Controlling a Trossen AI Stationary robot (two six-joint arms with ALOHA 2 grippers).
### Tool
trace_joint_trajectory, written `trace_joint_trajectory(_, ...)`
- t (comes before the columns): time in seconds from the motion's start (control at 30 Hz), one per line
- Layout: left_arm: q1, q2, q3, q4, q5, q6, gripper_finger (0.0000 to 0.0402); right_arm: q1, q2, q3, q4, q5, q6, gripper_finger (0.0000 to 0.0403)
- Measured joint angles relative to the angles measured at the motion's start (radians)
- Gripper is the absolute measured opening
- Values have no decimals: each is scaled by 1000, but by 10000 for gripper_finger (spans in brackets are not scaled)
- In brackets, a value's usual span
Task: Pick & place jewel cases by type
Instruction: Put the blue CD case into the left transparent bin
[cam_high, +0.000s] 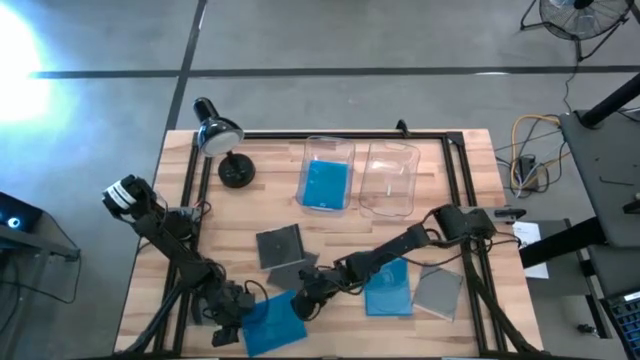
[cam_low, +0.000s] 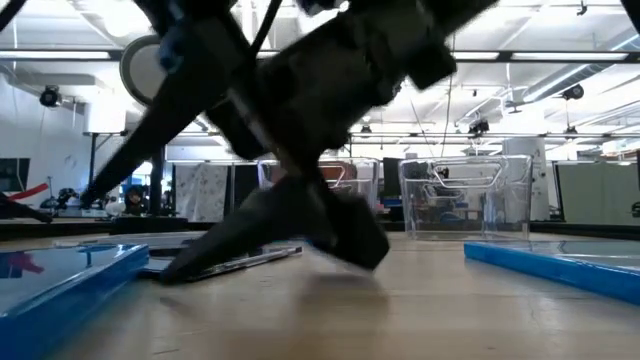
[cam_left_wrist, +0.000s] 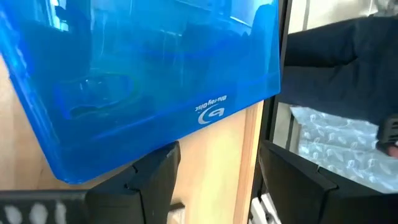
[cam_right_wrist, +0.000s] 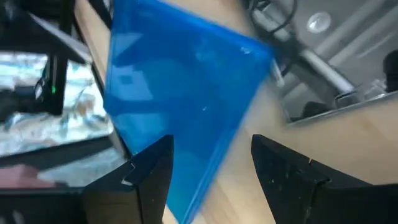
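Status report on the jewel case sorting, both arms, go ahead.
Left gripper open beside the front blue case, not holding. Right gripper open at the same case's far edge. One blue case already binned. Nothing blocking.

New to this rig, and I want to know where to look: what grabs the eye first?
Both pincers meet at the table's near edge over a blue case: the left pincer beside it, the right pincer open at its corner. Behind, another blue case stands in the left clear bin; the bin beside it looks empty.
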Motion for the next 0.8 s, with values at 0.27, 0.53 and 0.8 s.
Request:
trace_joint_trajectory(0.27,26,38,-1,39,-11,-45,213,3,41,12,38,-96,89,210)
trace_joint_trajectory(0.53,30,38,-2,44,-17,-59,213,-11,-5,13,53,-116,-50,210)
trace_joint_trajectory(0.8,33,38,-4,49,5,-51,213,-26,-97,30,-71,-25,-213,210)
